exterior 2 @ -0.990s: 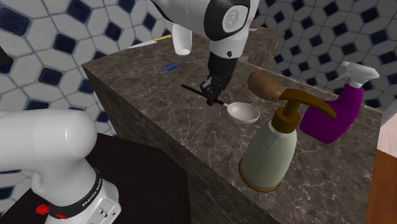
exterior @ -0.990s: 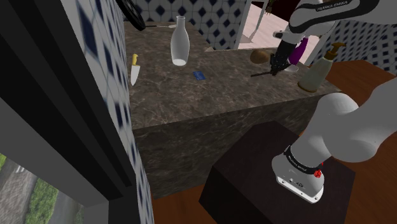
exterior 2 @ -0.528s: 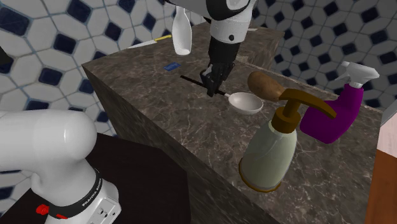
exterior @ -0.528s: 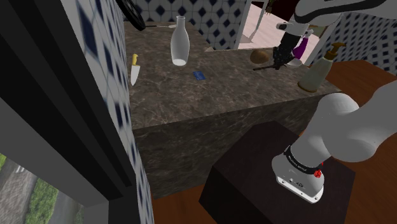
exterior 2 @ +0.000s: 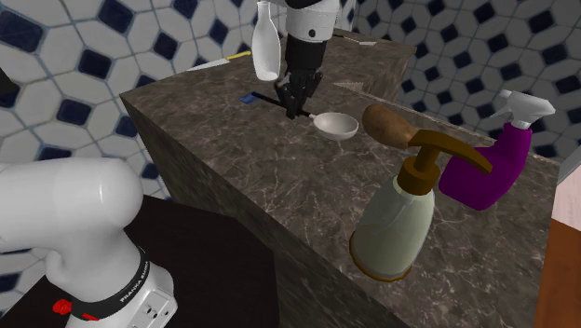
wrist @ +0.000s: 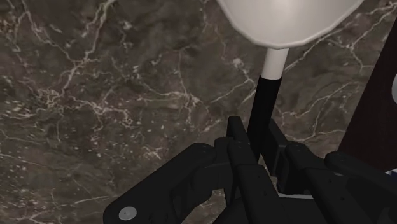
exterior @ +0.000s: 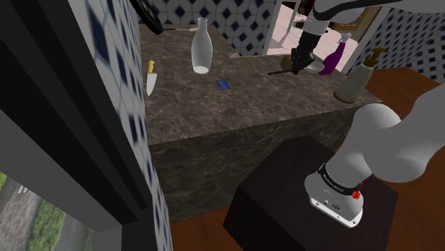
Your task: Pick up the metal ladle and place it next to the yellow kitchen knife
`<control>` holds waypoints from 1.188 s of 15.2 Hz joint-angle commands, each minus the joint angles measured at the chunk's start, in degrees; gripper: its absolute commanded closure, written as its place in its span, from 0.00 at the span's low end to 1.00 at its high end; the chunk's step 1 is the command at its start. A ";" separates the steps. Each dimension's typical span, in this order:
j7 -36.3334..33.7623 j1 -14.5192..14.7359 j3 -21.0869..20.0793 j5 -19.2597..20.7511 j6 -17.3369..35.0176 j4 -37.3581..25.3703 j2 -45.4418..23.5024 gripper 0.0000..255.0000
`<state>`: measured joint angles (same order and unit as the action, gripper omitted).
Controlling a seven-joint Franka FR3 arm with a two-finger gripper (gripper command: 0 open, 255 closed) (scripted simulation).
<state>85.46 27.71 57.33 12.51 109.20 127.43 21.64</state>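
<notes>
Shifted since earlier toward the yellow-handled knife (exterior: 152,80): ladle (exterior 2: 337,124), dark handle pinched in pincer (exterior 2: 296,102), apparently off the worktop (exterior: 235,107); placement beside that knife outstanding.

Shoulder camera sits high beside the stand (exterior: 285,196), looking down across the marble counter (exterior: 235,107), the second camera views that same counter from close by the pump bottle (exterior 2: 396,219), and the wrist camera looks along the gripper (wrist: 256,130), tight on the ladle (wrist: 286,19) all three share.
</notes>
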 commanded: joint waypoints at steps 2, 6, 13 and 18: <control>-1.54 3.55 -0.01 -3.58 1.16 -1.68 -3.80 1.00; -2.74 8.01 0.13 -9.10 2.16 -4.72 -9.70 1.00; -2.05 13.20 -0.02 -21.69 1.64 -12.94 -23.26 1.00; -1.69 12.64 -2.74 -30.54 -0.95 -21.23 -33.58 1.00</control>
<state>83.29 41.05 55.32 -15.49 109.10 108.67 -8.95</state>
